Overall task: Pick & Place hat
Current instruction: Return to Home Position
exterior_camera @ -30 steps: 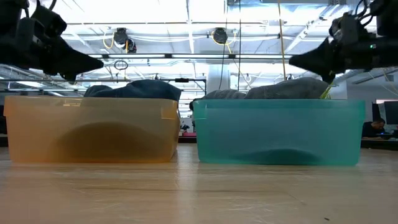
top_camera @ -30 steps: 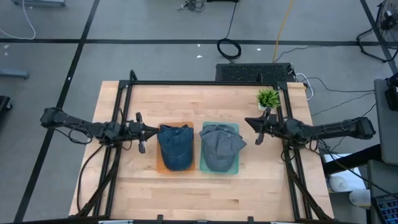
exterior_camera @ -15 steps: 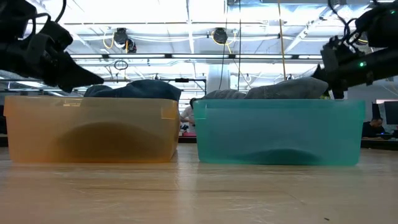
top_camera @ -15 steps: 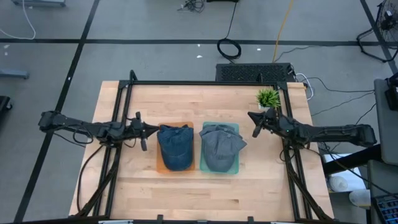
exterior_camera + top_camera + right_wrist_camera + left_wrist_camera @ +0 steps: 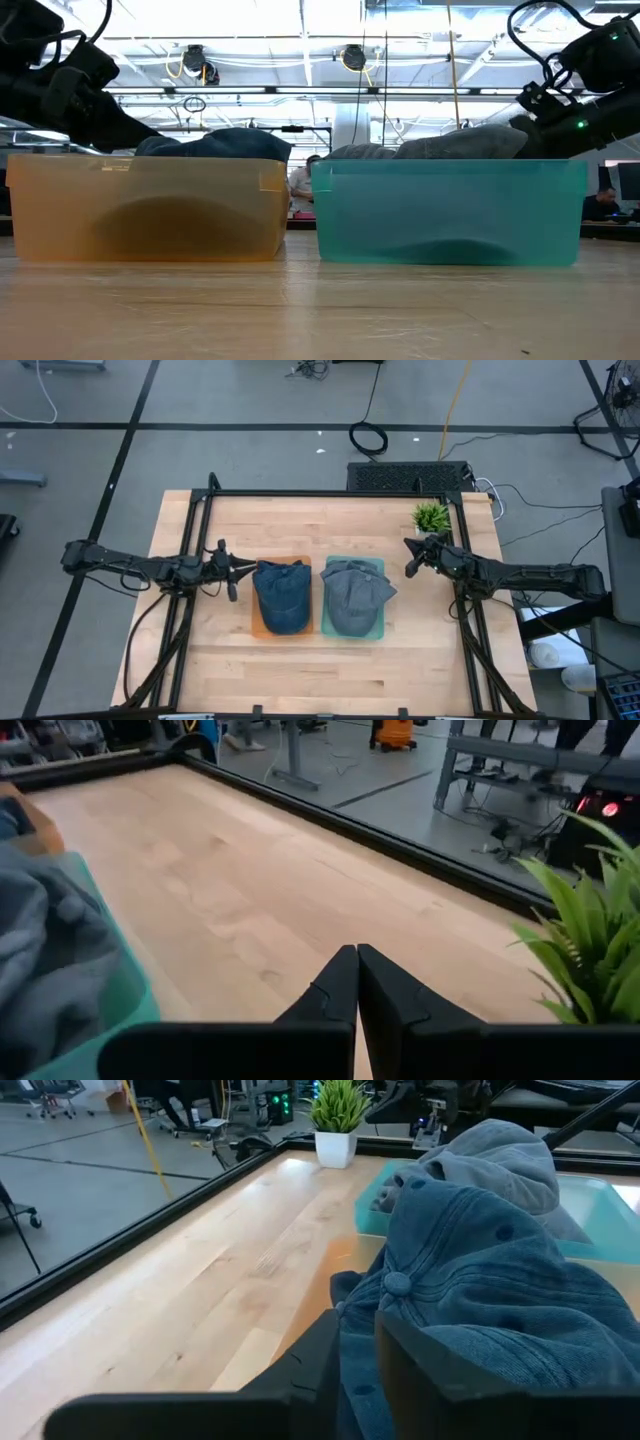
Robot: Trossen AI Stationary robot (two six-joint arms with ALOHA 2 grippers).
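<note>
Okay, gray caps [image 5: 352, 592]: heaped in the green bin [image 5: 450, 215], crowns showing above its rim
handling: likely light, soft, floppy cloth with a stiffer brim; best pinched at the brim or a fold of the crown
right gripper [image 5: 410, 560]: fingers pressed together, empty; over the table [image 5: 300, 670] near the plant [image 5: 431, 516], apart from the green bin
left gripper [image 5: 228, 573]: fingers a narrow gap apart, empty; just beside the orange bin [image 5: 150, 210]
around: blue caps [image 5: 281, 592] heaped in the orange bin; bins side by side
in the way: plant close to right gripper, could get knocked
</note>
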